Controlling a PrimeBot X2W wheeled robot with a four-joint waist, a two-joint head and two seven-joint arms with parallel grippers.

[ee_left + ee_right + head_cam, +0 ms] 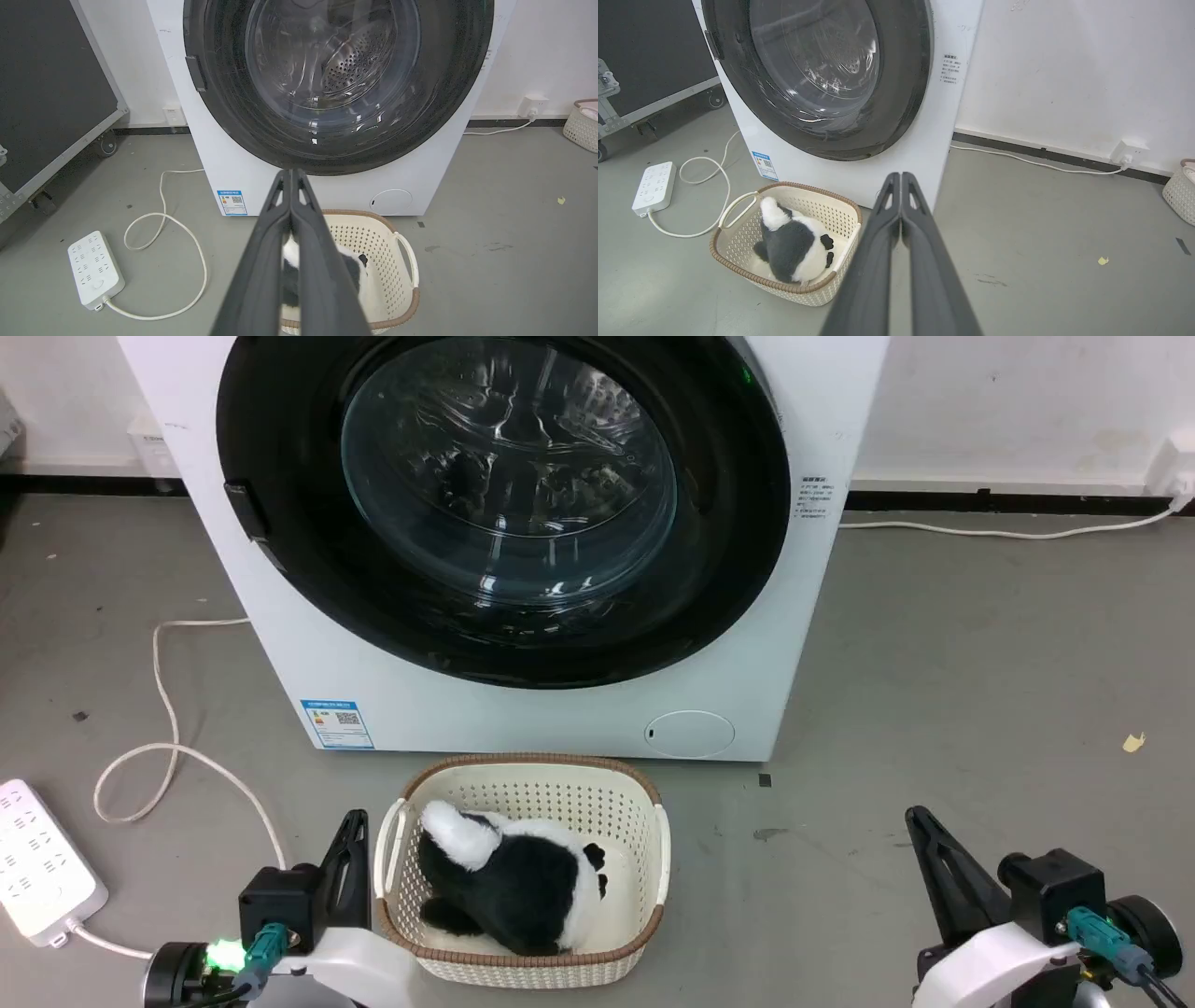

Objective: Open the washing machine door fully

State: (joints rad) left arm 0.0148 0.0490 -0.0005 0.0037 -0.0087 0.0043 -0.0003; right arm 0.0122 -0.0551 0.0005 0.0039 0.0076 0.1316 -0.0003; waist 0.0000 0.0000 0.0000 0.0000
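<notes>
The washing machine point(523, 719) is a white box straight ahead on the grey floor. Its washing machine door point(509, 485), a wide black rim around a bulging glass bowl, lies closed flat against the front, with a small dark handle tab point(245, 511) on the rim's left side. It appears too in the left wrist view point(336, 70) and the right wrist view point(817, 70). My left gripper point(356, 817) is shut and holds nothing, low at the left, well short of the machine. My right gripper point(913, 814) is shut too, low at the right, over bare floor.
A cream basket point(644, 803) holding a black-and-white plush toy point(513, 877) stands on the floor right before the machine, between my arms. A white power strip point(37, 868) and its looped cable point(168, 709) lie left. A black wheeled case point(46, 93) stands far left, another basket point(581, 123) far right.
</notes>
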